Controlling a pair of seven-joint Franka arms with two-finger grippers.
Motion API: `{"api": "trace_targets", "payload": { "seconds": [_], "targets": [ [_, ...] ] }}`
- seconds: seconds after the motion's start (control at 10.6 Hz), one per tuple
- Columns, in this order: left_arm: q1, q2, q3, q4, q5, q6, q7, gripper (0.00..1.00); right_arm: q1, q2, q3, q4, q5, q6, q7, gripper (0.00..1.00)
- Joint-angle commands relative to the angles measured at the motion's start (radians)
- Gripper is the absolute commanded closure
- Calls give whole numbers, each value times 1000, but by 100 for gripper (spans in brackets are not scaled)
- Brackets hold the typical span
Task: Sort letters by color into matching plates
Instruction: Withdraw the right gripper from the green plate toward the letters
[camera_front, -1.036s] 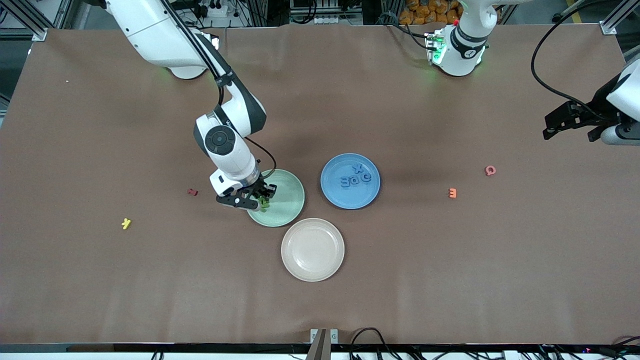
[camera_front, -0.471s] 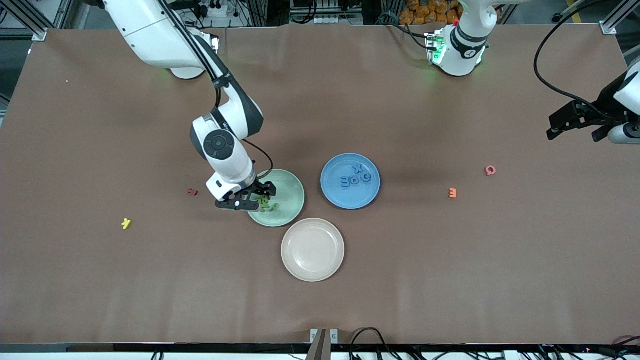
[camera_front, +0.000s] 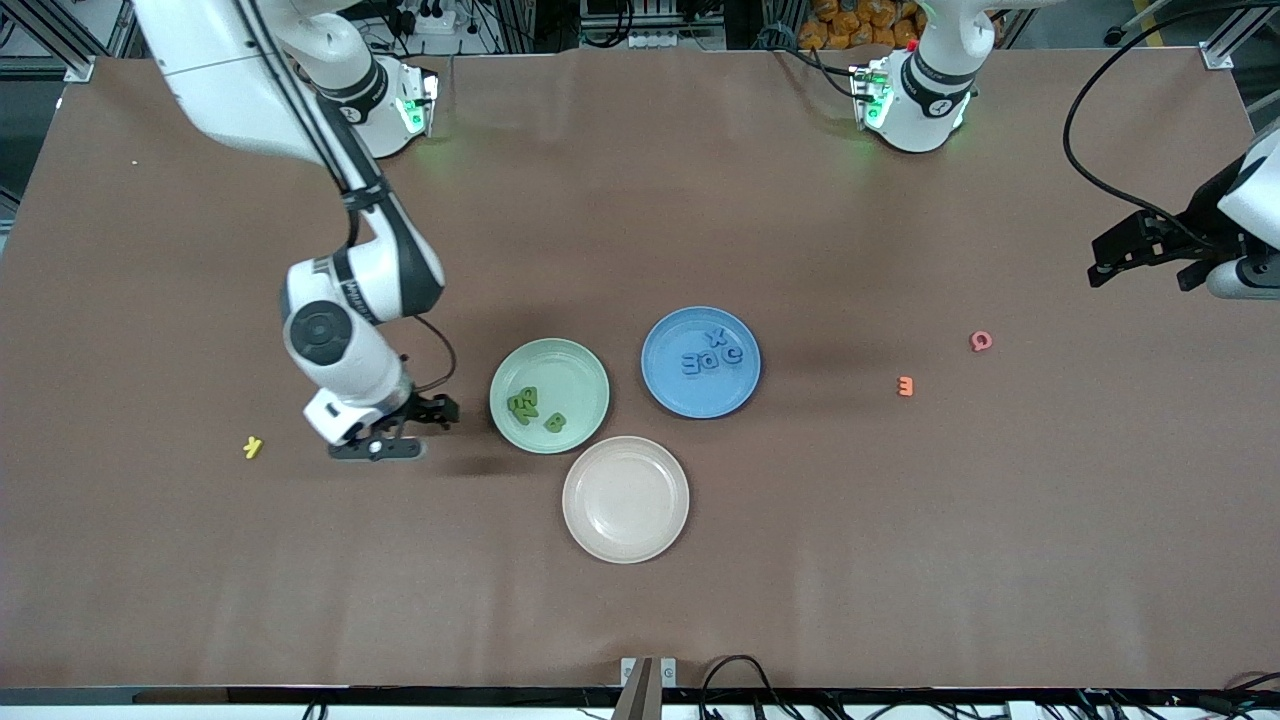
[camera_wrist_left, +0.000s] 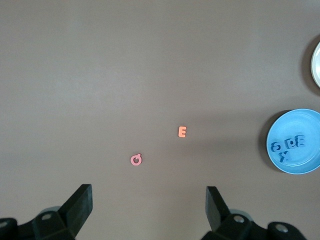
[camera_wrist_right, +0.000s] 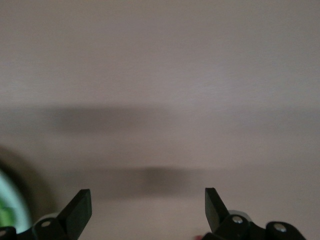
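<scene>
Since a second ago the right gripper (camera_front: 405, 432) has let go of a green letter over the mint green plate (camera_front: 575, 362) and swung away toward the right arm's end of the table. It is now hanging over bare brown table (camera_front: 640, 620) just beside that plate, between it and the yellow letter (camera_front: 253, 447), with its fingers spread wide and nothing between them; the right wrist view is showing table, a sliver of the green plate with a bit of a green letter in it, and a bit of a red piece at the bottom edge.

That release is meaning one more green piece sorted. The green letters (camera_front: 532, 408) are lying flat inside the mint plate in a small cluster, on the part of the dish toward the right arm and the camera. The cluster is running on a slant, from farther back on the right arm's side to nearer the camera on the left arm's side; which way each single letter is facing I cannot tell.

The blue plate (camera_front: 745, 385) is holding its blue letters (camera_front: 712, 355), with a row lying across the dish and an X just above it. The beige-pink plate (camera_front: 625, 535), nearest the camera, is sitting with nothing in it.

Loose pieces are waiting on the table: the yellow letter, and toward the left arm's end the orange E (camera_front: 905, 385) and the pink Q (camera_front: 981, 341), both flat. Only a sliver of the dark red letter is showing now, in the right wrist view; the right arm may be covering it in the front view.

The left gripper (camera_front: 1145, 258) is waiting over the left arm's end of the table, released and carrying nothing, looking down on the E (camera_wrist_left: 182, 131) and Q (camera_wrist_left: 136, 159).
</scene>
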Motion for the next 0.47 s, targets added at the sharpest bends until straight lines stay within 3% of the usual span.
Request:
{"api": "trace_targets", "payload": {
  "seconds": [0.0,0.38],
  "targets": [
    [-5,6,-7,6,-17,7,6,0,-120,-33,6,-3,-14,-30,-159,0],
    [-6,7,-7,6,-16,18,3,0,-194,-46,-41,-3,-17,-31,-289,0]
  ]
}}
